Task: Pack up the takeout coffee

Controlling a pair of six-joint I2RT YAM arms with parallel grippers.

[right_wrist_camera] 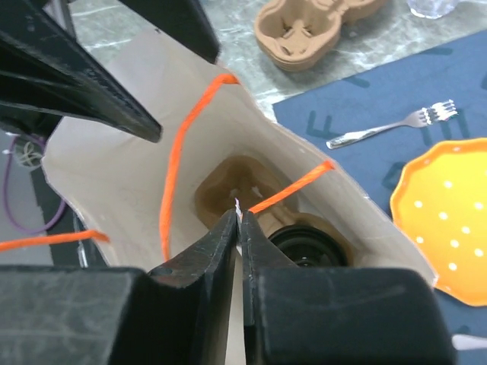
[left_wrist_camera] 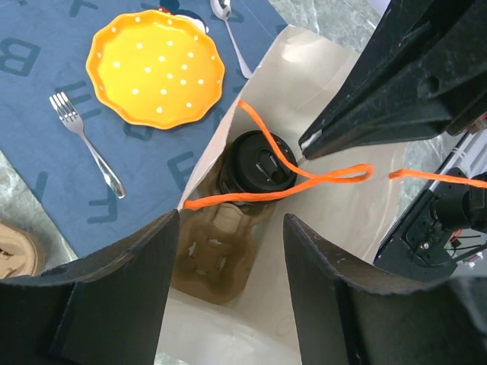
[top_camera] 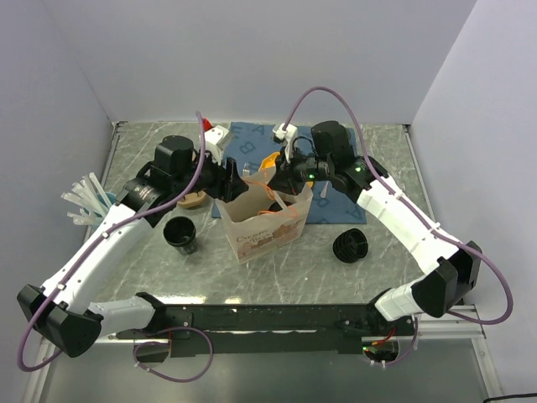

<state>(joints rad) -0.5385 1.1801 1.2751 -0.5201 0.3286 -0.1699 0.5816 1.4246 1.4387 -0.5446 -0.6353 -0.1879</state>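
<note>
From above: your two arms meet over the paper bag (top_camera: 267,231) standing on the table (top_camera: 294,273). The left end effector (top_camera: 233,183) is at the bag's rim on its own side, and the right end effector (top_camera: 284,175) is over the bag's opening. You can see partly into the bag from here.

Left wrist: the left end effector's fingers (left_wrist_camera: 114,304) are spread wide and hold nothing. The takeout coffee (left_wrist_camera: 259,169) sits lower and well forward of them. It stands upright, lid on, in one pocket of a cardboard carrier (left_wrist_camera: 217,258) at the bottom of the bag. An orange handle loop (left_wrist_camera: 304,182) crosses between this end effector and the lid. Beyond the cup, the right end effector's closed tips hold a thin white straw.

Right wrist: the right end effector is pinched tight on the straw, its fingers (right_wrist_camera: 221,251) pressed together over the bag's opening. The coffee (right_wrist_camera: 304,245) lies below and just to one side of that pinch, with the carrier's empty pocket ahead of it.

Your judgement call: the cup looks packed. The left end effector is the free one, off to the side of the cup. Any exit should go straight up, clear of the orange loop.
</note>
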